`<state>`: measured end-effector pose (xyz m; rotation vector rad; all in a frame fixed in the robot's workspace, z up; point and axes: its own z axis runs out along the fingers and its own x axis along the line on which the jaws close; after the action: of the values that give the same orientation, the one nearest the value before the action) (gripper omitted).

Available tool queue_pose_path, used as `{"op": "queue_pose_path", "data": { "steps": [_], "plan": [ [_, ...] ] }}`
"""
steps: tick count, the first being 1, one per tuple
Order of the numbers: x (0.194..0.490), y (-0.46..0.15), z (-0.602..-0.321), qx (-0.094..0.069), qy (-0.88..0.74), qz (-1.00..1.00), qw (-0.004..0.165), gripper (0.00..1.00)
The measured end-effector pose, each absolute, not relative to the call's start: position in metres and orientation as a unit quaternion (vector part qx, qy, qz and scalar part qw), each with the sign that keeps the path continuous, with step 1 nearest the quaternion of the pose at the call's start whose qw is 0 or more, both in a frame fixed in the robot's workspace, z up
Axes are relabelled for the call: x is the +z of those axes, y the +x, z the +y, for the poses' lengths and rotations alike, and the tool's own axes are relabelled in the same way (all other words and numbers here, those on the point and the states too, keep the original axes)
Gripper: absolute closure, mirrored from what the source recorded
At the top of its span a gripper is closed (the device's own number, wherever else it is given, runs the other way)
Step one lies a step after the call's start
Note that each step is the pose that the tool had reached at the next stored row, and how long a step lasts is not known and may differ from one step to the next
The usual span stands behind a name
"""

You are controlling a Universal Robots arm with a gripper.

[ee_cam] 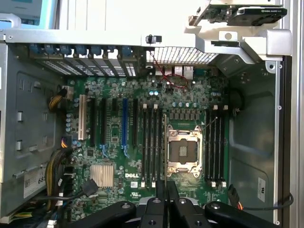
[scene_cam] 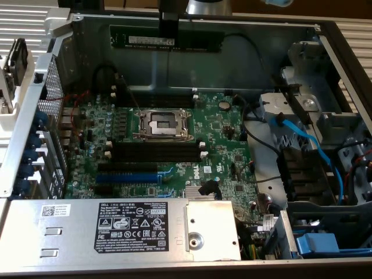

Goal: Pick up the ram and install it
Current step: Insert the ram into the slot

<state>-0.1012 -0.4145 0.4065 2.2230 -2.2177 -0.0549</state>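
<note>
Clamped at mid-length between fingers [scene_cam: 168, 23] of the gripper [scene_cam: 168, 40]: the ram [scene_cam: 197, 39], held level (presumably so its edge meets a slot squarely), well apart from memory slots [scene_cam: 157, 152] beyond the fingertips.

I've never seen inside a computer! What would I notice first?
A big green circuit board fills the open metal case, with a shiny silver square socket in its middle. By the far wall, the robot's hand grips a long dark circuit-board strip with a white label. A bright blue cable curves at the exterior view's right.
</note>
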Motion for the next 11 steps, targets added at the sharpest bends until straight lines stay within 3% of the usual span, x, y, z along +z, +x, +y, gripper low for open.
{"op": "queue_pose_path", "data": {
  "steps": [11],
  "plan": [
    [0.396,-0.101,-0.412,-0.017,0.707,-0.707,0.0,0.88]
  ]
}}
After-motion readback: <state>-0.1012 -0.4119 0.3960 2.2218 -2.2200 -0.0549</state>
